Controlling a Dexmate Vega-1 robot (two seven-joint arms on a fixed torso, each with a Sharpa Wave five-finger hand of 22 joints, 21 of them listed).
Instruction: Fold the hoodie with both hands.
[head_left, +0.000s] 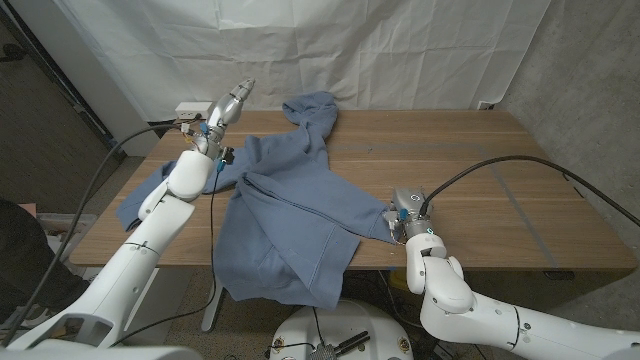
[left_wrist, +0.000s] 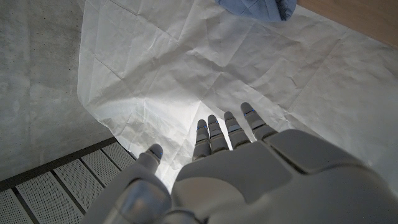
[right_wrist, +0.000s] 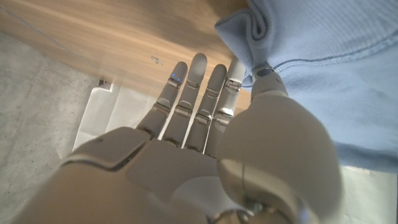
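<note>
Blue hoodie (head_left: 290, 205) lies crumpled across the middle of the wooden tabletop (head_left: 500, 180), its hem spilling over the near edge and its hood at upper centre. My left hand (head_left: 228, 107), upper left, is lifted off the cloth, fingers straight and apart, holding nothing. My right hand (head_left: 403, 222), lower right, touches the hoodie's edge, thumb against a fold; I cannot tell whether it grips. Folding seems barely begun. Next, I judge, my right hand alone must fold the sleeve end inward.
</note>
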